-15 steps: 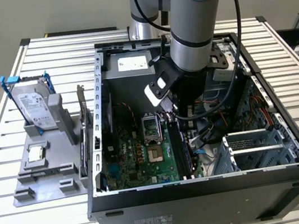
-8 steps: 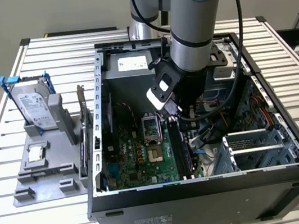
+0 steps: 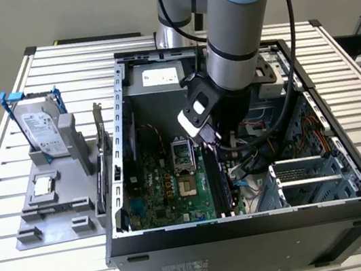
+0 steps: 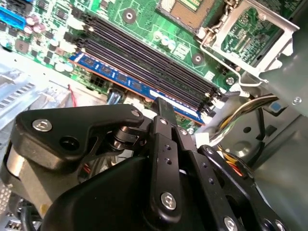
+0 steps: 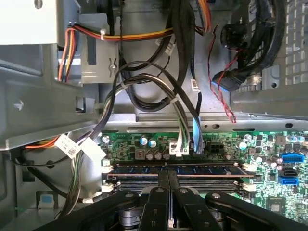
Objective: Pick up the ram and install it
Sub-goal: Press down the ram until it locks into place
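While the gripper pinches the ram in the outermost slot on the motherboard, I'd say steady, straight downward pressure along its length seats it best.

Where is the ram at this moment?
In both wrist views, the ram sits in the outermost memory slot of the motherboard, directly under the gripper.

In the exterior view the arm fills the centre of the open case. Cables crowd the case's centre right. In the first wrist view, wire bundles hang just above the ram, leaving little room there.
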